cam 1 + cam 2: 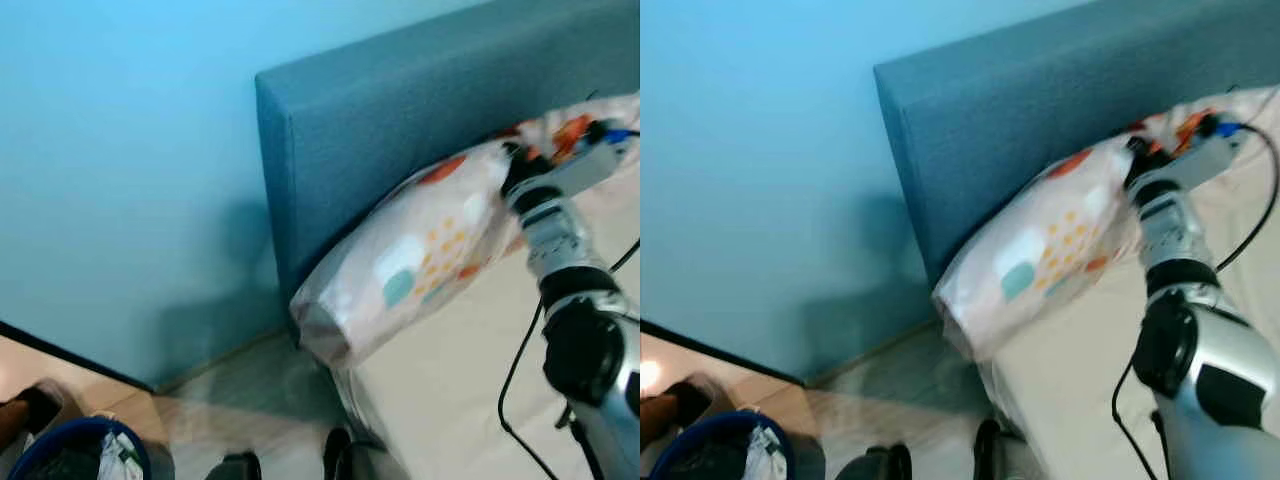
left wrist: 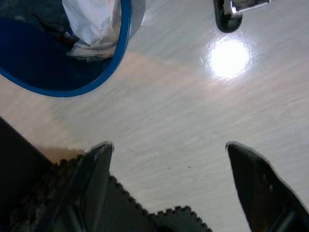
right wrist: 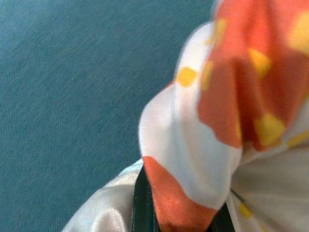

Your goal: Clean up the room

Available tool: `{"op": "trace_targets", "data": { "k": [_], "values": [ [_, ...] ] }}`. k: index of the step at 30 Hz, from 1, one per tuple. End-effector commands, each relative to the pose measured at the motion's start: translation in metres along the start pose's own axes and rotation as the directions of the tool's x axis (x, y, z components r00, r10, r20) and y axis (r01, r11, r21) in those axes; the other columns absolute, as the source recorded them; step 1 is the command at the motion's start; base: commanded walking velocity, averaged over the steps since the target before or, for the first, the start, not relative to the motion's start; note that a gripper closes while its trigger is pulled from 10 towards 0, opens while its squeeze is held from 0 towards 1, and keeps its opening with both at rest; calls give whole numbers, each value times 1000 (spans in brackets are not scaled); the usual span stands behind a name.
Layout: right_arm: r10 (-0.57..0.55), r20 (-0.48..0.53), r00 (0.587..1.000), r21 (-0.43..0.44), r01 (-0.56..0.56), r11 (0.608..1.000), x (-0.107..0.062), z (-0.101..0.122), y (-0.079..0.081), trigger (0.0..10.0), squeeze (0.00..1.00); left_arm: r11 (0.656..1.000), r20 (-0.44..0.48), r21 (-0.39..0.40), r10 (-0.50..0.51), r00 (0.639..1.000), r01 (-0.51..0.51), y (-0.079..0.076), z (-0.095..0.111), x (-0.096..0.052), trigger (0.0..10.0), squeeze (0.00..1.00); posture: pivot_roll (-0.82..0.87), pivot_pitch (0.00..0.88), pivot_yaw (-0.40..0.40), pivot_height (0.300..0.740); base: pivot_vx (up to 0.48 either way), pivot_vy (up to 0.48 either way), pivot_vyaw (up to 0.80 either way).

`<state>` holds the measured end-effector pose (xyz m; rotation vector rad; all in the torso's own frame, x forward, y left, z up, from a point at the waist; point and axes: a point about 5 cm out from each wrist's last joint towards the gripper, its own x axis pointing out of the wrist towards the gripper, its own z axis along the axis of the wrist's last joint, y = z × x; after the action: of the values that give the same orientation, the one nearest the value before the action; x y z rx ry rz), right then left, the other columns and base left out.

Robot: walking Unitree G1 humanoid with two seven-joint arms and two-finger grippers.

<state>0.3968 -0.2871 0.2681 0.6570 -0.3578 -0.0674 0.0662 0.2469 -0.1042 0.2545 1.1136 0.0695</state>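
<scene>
Right gripper [image 3: 181, 212] pinches a fold of the pillow [image 1: 420, 250], which lies at the bed's [image 1: 480, 400] head edge against the headboard [image 1: 400, 130]; placing step, seemingly. Next: lay it flatter. Left gripper [image 2: 169, 159] gapes, idle over the floor [image 2: 193, 106].

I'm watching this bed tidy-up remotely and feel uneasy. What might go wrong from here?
The right gripper pinches only a fold of the pillow, so the glossy fabric may slip free. The pillow's end overhangs the mattress corner and could slide to the floor. The black cable beside the arm might snag.
</scene>
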Motion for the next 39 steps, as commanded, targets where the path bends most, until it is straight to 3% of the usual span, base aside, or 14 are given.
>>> {"op": "trace_targets", "data": {
  "k": [1,3,6,7,9,12,13,14,15,23,28,32,34,39],
  "values": [
    [-25,17,1000,17,25,1000,-5,-3,-9,10000,0,999,-21,39,-16,1000,17,1,-11,-4,10000,0,69,395,-19,740,0,0,0],
    [-134,-92,987,-47,130,990,-27,-34,-40,10000,0,999,-20,46,-25,999,25,-1,-17,-7,10000,0,90,406,-7,740,0,0,0],
    [-221,-140,965,-108,207,972,-42,-46,-61,10000,0,999,-12,45,-29,999,30,-2,-18,-8,10000,0,94,409,-3,740,0,0,0],
    [-221,-140,965,-108,207,972,-42,-46,-61,10000,0,999,-12,45,-29,999,30,-2,-18,-8,10000,0,94,409,-3,740,0,0,0],
    [-366,-177,914,-177,336,925,-63,-52,-90,10000,0,998,1,54,-36,999,36,-1,-17,-8,10000,0,90,412,-3,740,0,0,0],
    [-464,-183,866,-227,422,878,-78,-53,-109,10000,0,998,6,56,-34,999,33,1,-15,-7,10000,0,86,412,-2,740,0,0,0],
    [-493,-177,852,-224,453,863,-83,-51,-116,10000,106,998,9,55,-32,999,32,1,-14,-7,10000,0,84,412,0,740,0,0,0],
    [-493,-177,852,-224,453,863,-83,-51,-116,10000,106,998,9,55,-32,999,32,1,-14,-7,10000,0,84,412,0,740,0,0,0],
    [-512,-171,842,-236,470,851,-87,-49,-121,10000,1000,998,12,53,-31,999,31,1,-13,-7,10000,0,84,412,0,740,0,0,0],
    [-517,-118,848,-254,477,841,-83,-29,-124,10000,1000,998,26,47,-44,999,43,-5,-5,-3,10000,0,64,392,2,740,0,0,0],
    [-609,-102,787,-502,487,714,-85,-24,-129,10000,1000,999,37,14,-51,998,51,-11,3,0,10000,0,58,363,-2,740,0,0,0],
    [-666,-113,737,-572,499,650,-89,-27,-133,10000,1000,999,43,1,-54,998,54,-12,9,2,10000,0,53,337,-5,740,0,0,0],
    [-736,-139,663,-614,525,589,-97,-36,-139,10000,1000,999,53,-12,-49,997,49,-11,17,5,10000,0,49,313,-11,740,0,0,0],
    [-760,-194,621,-645,503,576,-98,-58,-131,10000,1000,997,89,-73,-34,995,40,-4,39,11,10000,0,30,250,-18,740,0,0,0]
  ]
}}
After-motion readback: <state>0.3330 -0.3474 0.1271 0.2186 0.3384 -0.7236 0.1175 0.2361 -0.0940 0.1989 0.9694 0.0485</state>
